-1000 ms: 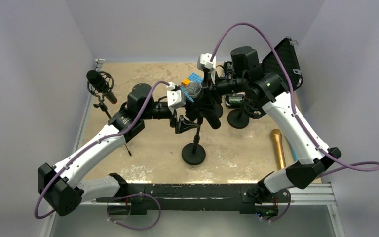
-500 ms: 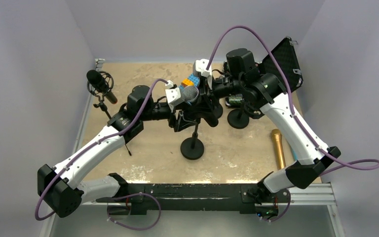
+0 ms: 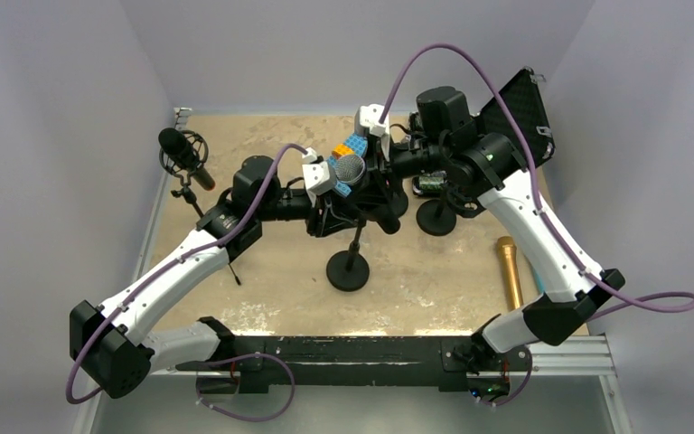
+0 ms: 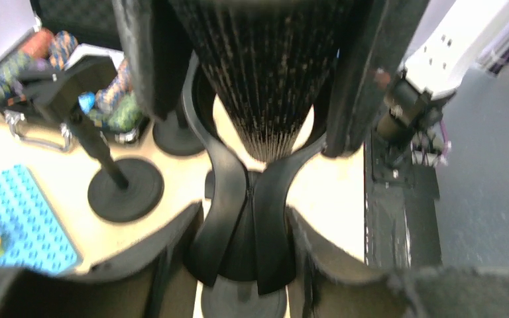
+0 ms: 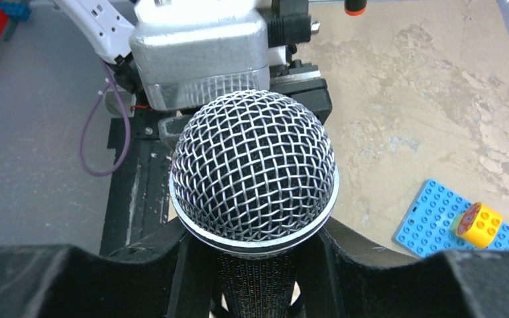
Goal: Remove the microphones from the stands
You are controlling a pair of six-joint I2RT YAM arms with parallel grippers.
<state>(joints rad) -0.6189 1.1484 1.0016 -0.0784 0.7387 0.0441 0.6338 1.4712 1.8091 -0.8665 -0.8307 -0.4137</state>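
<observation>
The microphone [image 3: 351, 167], with a silver mesh head and a dark body, sits upright in the black clip of its stand [image 3: 348, 271] at the table's middle. My right gripper [image 3: 376, 183] comes in from the right and is shut on the microphone [image 5: 254, 172] body just under the head, with my right gripper [image 5: 255, 271] fingers pressing both sides. My left gripper [image 3: 330, 217] reaches in from the left, lower down. In the left wrist view the stand clip [image 4: 245, 218] stands between the fingers of my left gripper [image 4: 245, 262], which touch both its sides, with the microphone [image 4: 265, 79] body above.
A second empty stand [image 3: 436, 217] stands just right of the grippers. A gold microphone [image 3: 511, 271] lies at the right. A black microphone in a shock mount [image 3: 183, 154] stands at the back left. A blue brick plate [image 3: 354, 145] and an open black case [image 3: 517, 104] are behind.
My left gripper has closed in from wide open onto the stand's clip. The stand base, microphone and right gripper have shifted slightly.
</observation>
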